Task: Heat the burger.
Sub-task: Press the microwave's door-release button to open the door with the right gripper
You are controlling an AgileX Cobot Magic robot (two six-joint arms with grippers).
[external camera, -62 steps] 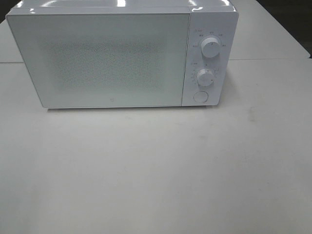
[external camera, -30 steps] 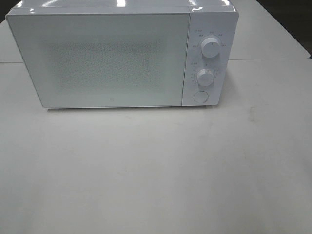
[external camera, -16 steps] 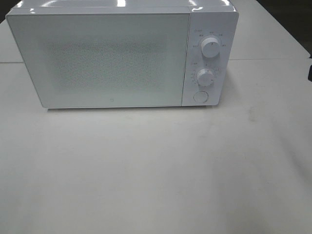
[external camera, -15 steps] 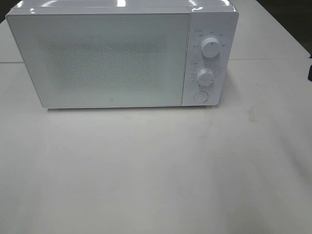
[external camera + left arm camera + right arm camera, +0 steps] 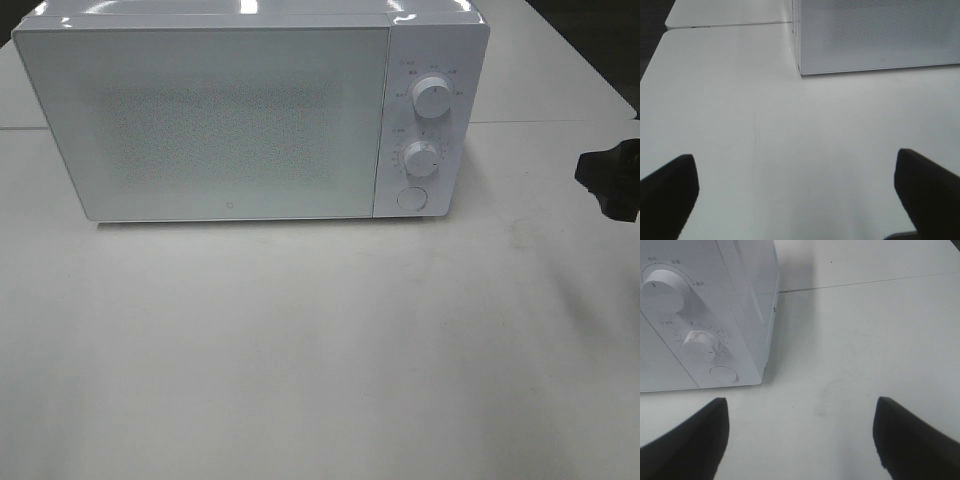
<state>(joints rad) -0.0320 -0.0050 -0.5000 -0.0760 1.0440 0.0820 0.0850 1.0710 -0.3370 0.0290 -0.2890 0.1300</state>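
Jaws parted, the black right gripper is now seen at the white desk's right edge, where it was barely visible earlier; the black left gripper is spread wide.

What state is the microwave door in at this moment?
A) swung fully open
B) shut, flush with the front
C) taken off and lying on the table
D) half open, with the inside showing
B: the microwave door sits flush beside the control panel, and neither a gap nor the interior shows in the high view.

Test-bench setup: white microwave on joined white tables.
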